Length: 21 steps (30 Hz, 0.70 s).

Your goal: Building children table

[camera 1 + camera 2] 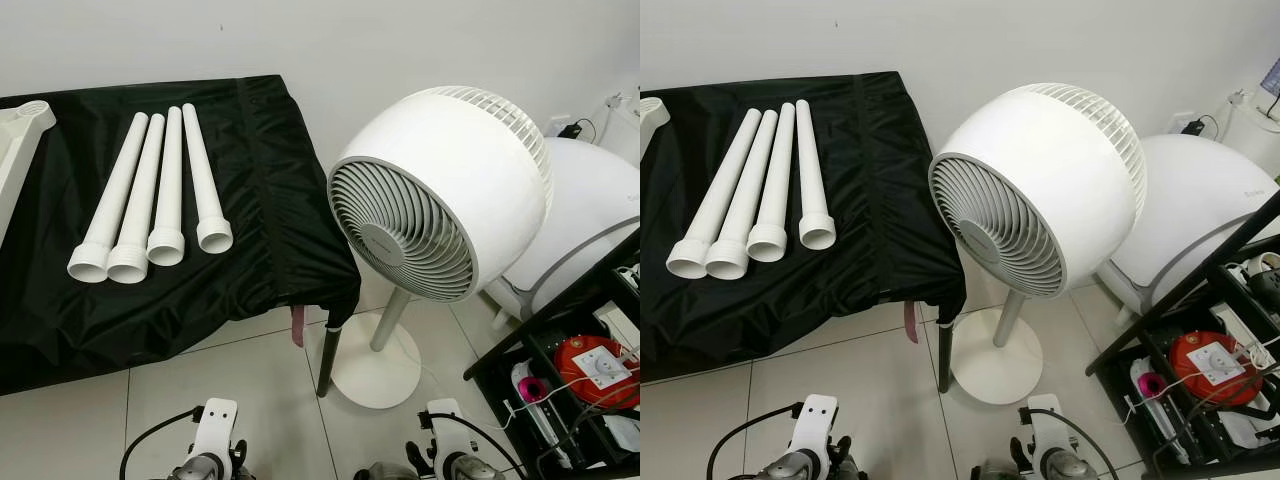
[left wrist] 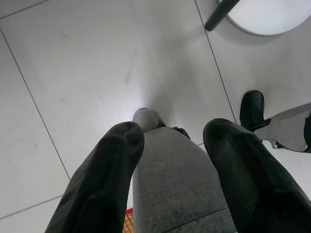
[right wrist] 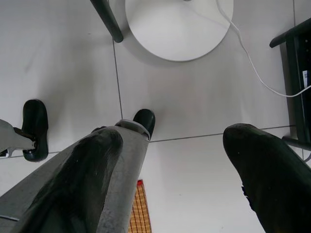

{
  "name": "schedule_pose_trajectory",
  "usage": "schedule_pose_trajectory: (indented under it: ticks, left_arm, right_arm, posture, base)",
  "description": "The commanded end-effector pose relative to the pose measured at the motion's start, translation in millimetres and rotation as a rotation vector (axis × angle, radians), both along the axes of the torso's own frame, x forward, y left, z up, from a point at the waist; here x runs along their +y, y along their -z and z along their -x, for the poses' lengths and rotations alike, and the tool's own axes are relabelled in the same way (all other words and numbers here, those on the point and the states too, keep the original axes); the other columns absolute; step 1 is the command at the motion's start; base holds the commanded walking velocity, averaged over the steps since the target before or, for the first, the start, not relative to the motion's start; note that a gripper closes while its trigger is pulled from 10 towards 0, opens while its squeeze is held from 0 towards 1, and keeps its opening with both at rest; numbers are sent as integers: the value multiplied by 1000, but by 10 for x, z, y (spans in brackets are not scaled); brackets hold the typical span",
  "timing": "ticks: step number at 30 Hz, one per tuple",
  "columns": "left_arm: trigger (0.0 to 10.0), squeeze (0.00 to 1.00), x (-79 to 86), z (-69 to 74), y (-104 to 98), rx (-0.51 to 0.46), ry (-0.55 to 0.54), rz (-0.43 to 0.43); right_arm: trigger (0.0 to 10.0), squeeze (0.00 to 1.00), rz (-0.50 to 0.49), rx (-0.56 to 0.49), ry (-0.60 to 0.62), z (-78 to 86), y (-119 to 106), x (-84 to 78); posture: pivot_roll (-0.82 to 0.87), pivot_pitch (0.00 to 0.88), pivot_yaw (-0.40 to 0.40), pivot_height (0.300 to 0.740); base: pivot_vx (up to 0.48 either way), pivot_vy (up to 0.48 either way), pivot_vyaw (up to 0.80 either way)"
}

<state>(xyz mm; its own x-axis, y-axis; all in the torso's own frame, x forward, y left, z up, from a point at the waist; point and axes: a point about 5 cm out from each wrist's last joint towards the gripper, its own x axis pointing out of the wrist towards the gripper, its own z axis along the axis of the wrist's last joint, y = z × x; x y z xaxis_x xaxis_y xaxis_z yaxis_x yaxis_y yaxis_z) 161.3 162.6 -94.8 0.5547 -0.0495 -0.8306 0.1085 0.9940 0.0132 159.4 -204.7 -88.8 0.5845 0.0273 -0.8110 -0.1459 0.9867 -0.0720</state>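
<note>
Several white tube-shaped table legs (image 1: 150,195) lie side by side on a table draped in black cloth (image 1: 260,230), their flared ends toward me. A white moulded tabletop part (image 1: 15,140) pokes in at the far left edge of the cloth. Both arms hang low in front of me, the left arm (image 1: 212,435) and the right arm (image 1: 445,435) well above the tiled floor. My left gripper (image 2: 175,133) is open over the floor tiles, holding nothing. My right gripper (image 3: 176,138) is open too, with my own grey leg (image 3: 121,165) behind it.
A large white pedestal fan (image 1: 440,190) stands right of the table on a round base (image 3: 177,26), next to the black table leg (image 1: 330,350). A black shelf rack (image 1: 560,350) with a red device (image 1: 590,365) is at the right. A white cable (image 3: 252,63) crosses the floor.
</note>
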Motion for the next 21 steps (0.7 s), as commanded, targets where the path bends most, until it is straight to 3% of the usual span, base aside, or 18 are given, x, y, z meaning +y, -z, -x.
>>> schedule_pose_trajectory:
  ticks: [1,21]
  left_arm:
    - [10000,0,6,95,42,51,3,32]
    - [10000,0,-57,32,19,27,-3,52]
  right_arm:
    - [10000,0,-2,15,2,37,13,-22]
    - [10000,0,-8,20,13,57,28,16]
  posture:
    - [11,0,2,740]
    - [18,0,-10,740]
  base:
    - [0,300,0]
    - [0,345,0]
